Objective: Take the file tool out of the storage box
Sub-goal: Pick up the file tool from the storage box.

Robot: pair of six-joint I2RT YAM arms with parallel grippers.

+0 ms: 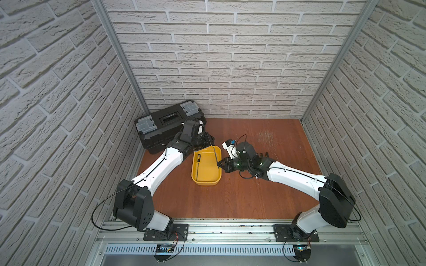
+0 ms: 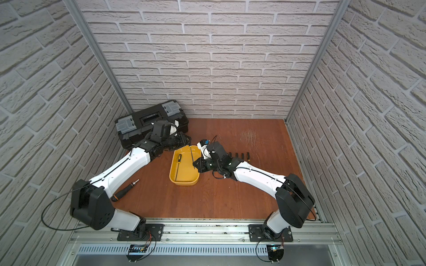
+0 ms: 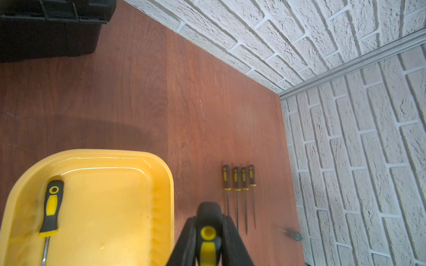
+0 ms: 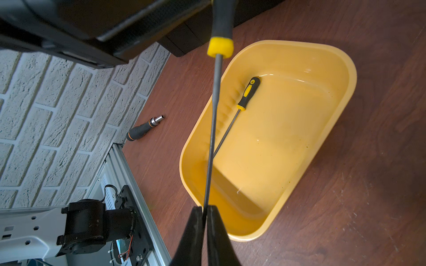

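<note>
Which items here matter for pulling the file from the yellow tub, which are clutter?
Job: storage box; held file, left gripper on handle, right gripper on shaft; second file inside box.
Clutter: four files lined up on table; black toolbox; driver handle.

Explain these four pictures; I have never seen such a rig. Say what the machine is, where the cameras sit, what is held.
Two robot arms, a left arm and a right arm, stand at the front of a wooden table. Both top views look down from above; each wrist view rides on an arm. On the table: a black toolbox, a yellow storage box with one file inside, four files in a row, and a black driver handle. The left gripper clamps a held file by its handle; the right gripper pinches its shaft.
</note>
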